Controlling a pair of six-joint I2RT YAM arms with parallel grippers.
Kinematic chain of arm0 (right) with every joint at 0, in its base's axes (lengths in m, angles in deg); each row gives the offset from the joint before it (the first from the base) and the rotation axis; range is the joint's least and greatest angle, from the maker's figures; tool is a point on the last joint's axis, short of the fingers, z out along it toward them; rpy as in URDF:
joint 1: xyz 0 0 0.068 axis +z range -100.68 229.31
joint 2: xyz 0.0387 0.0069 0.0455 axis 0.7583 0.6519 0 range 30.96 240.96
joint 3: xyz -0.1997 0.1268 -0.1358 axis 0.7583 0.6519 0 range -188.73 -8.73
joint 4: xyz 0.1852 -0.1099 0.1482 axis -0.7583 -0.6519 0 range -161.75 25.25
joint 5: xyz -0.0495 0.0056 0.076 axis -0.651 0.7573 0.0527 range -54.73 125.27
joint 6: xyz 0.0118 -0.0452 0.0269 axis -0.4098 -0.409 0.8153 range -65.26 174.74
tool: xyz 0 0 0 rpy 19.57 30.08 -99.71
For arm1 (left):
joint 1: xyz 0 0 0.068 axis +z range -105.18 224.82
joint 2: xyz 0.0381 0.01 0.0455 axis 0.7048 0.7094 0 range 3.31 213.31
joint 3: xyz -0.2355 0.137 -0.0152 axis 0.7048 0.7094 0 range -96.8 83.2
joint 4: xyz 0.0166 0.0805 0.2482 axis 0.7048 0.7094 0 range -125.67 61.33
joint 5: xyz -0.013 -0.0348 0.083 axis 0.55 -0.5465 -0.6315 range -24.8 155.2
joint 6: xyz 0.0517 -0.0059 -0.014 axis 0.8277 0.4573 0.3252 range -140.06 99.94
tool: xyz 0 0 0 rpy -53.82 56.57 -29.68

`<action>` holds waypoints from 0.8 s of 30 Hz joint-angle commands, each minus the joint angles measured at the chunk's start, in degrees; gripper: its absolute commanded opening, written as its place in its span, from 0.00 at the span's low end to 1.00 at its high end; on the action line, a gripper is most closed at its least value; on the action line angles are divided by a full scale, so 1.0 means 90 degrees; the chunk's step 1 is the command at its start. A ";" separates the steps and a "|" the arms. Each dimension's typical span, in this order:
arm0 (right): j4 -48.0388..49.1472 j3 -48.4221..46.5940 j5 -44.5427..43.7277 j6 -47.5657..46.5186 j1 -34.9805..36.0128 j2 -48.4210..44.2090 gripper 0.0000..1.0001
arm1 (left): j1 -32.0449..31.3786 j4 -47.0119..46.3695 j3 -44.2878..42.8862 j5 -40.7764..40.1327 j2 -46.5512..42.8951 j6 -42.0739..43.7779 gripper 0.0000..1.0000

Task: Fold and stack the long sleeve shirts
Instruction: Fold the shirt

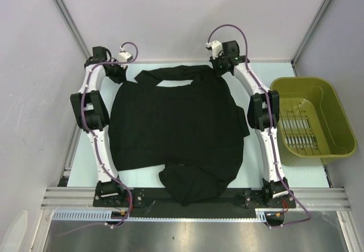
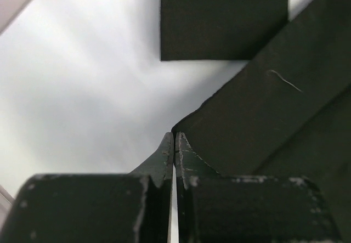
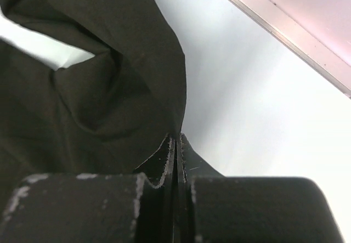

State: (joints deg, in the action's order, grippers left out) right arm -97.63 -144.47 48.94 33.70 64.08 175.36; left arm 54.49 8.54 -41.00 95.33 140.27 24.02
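A black long sleeve shirt [image 1: 176, 121] lies spread over the table's middle, with a bunched lump of black fabric [image 1: 187, 186] at its near edge. My left gripper [image 1: 124, 75] is at the shirt's far left corner. In the left wrist view it [image 2: 175, 135] is shut, with the corner of the shirt [image 2: 263, 117] pinched at its tips. My right gripper [image 1: 219, 67] is at the far right corner. In the right wrist view it [image 3: 177, 137] is shut on the folded edge of the shirt [image 3: 109, 89].
An olive-green plastic basket [image 1: 301, 82] stands on the table at the right, beside the right arm. Grey walls and metal frame posts close in the back and sides. A metal rail [image 1: 193, 196] runs along the near edge.
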 commanded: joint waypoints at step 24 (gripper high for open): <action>-0.1551 0.2356 0.1293 -0.0659 -0.0313 -0.2537 0.00 | 0.0293 -0.0097 0.4053 0.0344 -0.3372 0.2298 0.00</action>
State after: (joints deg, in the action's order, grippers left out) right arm -107.43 -127.03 57.35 30.64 61.22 159.49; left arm 56.02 7.07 -8.17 96.88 116.01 38.11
